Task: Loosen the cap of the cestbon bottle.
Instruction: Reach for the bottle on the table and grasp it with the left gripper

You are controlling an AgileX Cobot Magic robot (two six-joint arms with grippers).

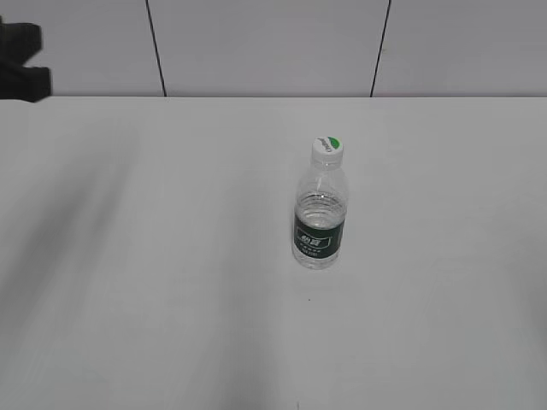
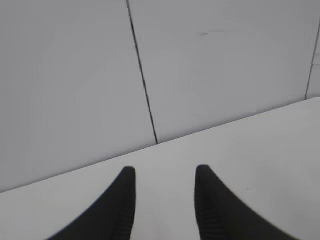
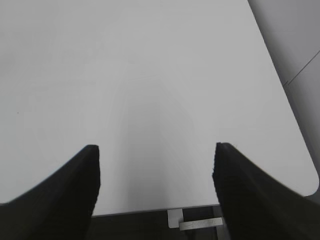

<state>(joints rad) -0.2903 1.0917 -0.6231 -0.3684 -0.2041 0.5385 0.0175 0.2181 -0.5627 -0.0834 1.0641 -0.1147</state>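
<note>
One bottle (image 1: 320,213) stands upright on the white table (image 1: 128,256), a little right of the middle in the exterior view, and nothing touches it. We see clear plastic with a dark green label around the lower part, white characters on the label, and water inside up to about the label's top edge. Its cap (image 1: 326,150) sits on the neck, white with a green mark on top. Behind the table runs a pale wall (image 1: 265,43) of panels split by dark vertical seams. At the upper left edge of that view a dark piece of our left arm (image 1: 21,60) shows, well apart from the bottle; we cannot make out more of it there. In the left wrist view our left gripper (image 2: 165,172) hangs over bare table, its two black fingers (image 2: 120,205) parted with a clear gap between them and nothing held, pointing toward the panelled wall where table and wall meet. In the right wrist view our right gripper (image 3: 156,150) is spread wider, its fingers far apart with only white tabletop between them, gripping nothing. Below it the near edge of the table shows, with a small metal bracket (image 3: 197,222) under the rim. Neither wrist view catches the bottle.
</note>
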